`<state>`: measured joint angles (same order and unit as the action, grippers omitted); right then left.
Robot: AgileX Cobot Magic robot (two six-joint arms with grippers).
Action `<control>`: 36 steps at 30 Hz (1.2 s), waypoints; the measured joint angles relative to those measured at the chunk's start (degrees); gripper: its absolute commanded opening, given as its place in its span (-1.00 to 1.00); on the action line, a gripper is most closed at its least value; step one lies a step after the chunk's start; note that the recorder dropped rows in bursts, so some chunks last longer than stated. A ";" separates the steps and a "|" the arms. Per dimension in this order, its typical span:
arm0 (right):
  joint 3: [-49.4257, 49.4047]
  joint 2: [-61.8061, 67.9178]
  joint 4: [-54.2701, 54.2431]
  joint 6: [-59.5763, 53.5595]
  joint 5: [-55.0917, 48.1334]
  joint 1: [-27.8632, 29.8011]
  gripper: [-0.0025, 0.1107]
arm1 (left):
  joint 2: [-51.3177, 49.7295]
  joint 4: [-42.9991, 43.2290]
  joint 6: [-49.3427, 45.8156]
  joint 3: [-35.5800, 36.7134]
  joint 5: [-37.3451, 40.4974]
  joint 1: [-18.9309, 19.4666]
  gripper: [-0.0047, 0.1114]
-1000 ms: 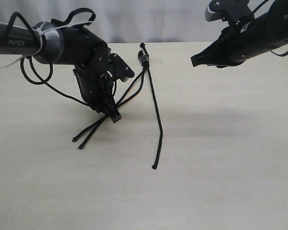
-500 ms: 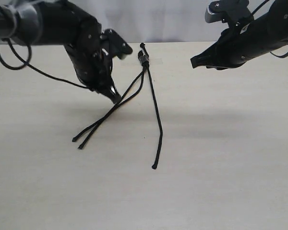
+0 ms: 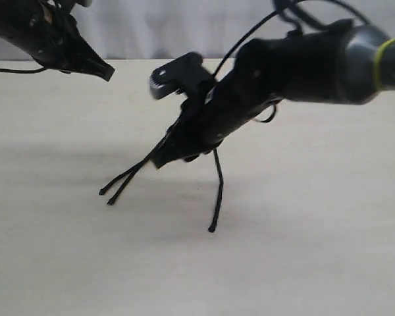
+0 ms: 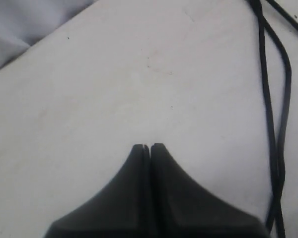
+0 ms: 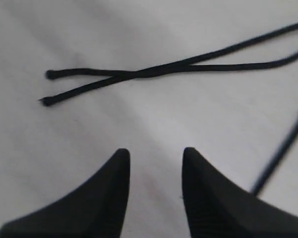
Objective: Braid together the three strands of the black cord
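Black strands point(image 5: 139, 73) lie crossed ahead of the spread right gripper point(image 5: 154, 153); it could pinch both together (left gripper point(image 4: 146, 147) pressed shut, empty).

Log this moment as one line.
left gripper: shut, empty | right gripper: open, near two crossed strands | third strand: lying apart

Nothing legible shows in any view. The right hand point(image 3: 159, 160) and the left hand point(image 3: 108, 73) are plain black, with no lettering on them. The yellow band point(image 3: 380, 52) on the arm well behind the right hand bears no readable mark. The counter point(image 3: 303, 250) under both hands shows no label.
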<state>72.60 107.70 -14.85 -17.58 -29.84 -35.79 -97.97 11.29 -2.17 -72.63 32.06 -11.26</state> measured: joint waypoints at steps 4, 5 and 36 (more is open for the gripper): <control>7.24 8.91 -0.11 3.53 -3.11 -7.83 -0.04 | 4.34 0.66 0.10 1.33 -0.55 0.00 -0.92; 9.51 11.10 -0.11 4.48 -3.94 -9.27 -0.04 | 4.58 1.39 0.20 1.58 -0.69 0.00 -0.92; 24.24 23.77 7.66 20.09 -7.66 -10.96 -0.04 | 4.58 1.89 0.20 1.78 -1.20 0.00 -0.92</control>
<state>96.84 131.47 -7.19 2.51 -37.50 -46.75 -93.39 13.18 -1.97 -70.86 30.86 -11.26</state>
